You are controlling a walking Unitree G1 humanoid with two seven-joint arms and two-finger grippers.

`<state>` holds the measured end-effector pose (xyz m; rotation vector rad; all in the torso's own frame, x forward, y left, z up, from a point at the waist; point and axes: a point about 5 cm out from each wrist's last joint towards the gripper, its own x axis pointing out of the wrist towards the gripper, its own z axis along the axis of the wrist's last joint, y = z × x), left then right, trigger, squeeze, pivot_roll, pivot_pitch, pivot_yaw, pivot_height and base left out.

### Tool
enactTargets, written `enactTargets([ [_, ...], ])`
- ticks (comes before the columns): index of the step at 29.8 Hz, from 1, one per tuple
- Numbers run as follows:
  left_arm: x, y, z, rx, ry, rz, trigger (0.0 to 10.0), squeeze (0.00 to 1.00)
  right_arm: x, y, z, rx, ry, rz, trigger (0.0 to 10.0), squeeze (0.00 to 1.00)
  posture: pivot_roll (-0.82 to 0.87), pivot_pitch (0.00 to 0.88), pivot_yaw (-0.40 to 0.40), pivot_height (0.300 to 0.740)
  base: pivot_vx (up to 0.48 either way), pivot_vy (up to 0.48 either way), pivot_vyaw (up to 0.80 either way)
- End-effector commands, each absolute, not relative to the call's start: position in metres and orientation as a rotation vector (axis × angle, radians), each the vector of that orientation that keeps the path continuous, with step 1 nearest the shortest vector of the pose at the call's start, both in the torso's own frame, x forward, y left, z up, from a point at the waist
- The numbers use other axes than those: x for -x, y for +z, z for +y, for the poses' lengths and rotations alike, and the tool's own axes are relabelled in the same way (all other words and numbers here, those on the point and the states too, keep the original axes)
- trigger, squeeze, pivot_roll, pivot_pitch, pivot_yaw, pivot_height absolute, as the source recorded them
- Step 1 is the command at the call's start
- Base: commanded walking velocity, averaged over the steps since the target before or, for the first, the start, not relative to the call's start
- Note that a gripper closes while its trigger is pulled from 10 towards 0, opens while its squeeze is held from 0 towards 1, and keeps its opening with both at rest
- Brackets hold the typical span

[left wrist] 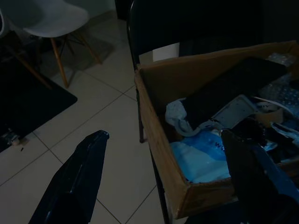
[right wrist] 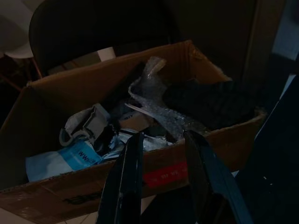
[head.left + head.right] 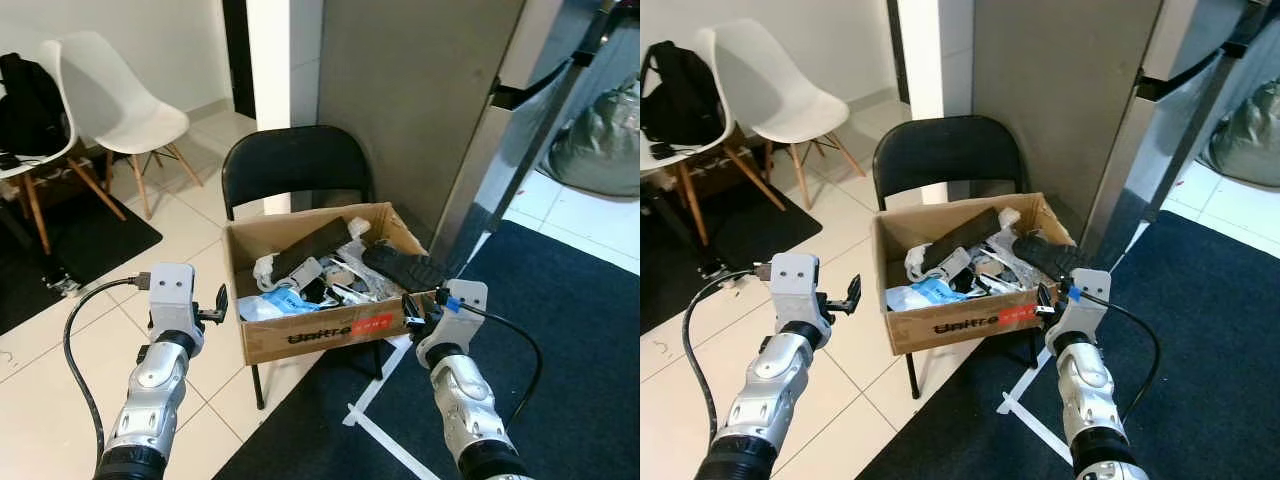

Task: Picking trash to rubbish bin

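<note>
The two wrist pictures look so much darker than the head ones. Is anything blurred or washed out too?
Left and right eye views: evenly lit and sharp, the cardboard box lettering readable, no strong glare. Left wrist view: dim, the left gripper fingers soft and out of focus, the box sharper. Right wrist view: darkest, bubble wrap catching faint light, the right gripper nearly silhouetted.

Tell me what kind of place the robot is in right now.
Probably a corner by a kitchen: a fridge, a brown cardboard box full of scrap on a black folding chair, white moulded chairs, tiled floor and dark carpet.
</note>
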<state>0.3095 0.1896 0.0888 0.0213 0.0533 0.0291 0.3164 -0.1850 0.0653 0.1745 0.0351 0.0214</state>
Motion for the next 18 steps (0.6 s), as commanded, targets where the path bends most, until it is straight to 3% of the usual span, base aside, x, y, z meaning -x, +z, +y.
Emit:
enactTargets([
  [1, -0.3089, 0.0851, 0.1926, -0.037, 0.038, 0.069, 10.0, 0.00, -0.3159, 0.0632, -0.1831, -0.197, 0.022, 0.046, 10.0, 0.00, 0.03, 0.078, 0.013, 0.740, 0.000, 0.000, -0.80],
  [18, -0.3096, 0.0854, 0.1925, -0.049, 0.034, 0.071, 10.0, 0.00, -0.3143, 0.0591, -0.1868, -0.186, -0.005, 0.066, 10.0, 0.00, 0.04, 0.081, 0.014, 0.740, 0.000, 0.000, -0.80],
])
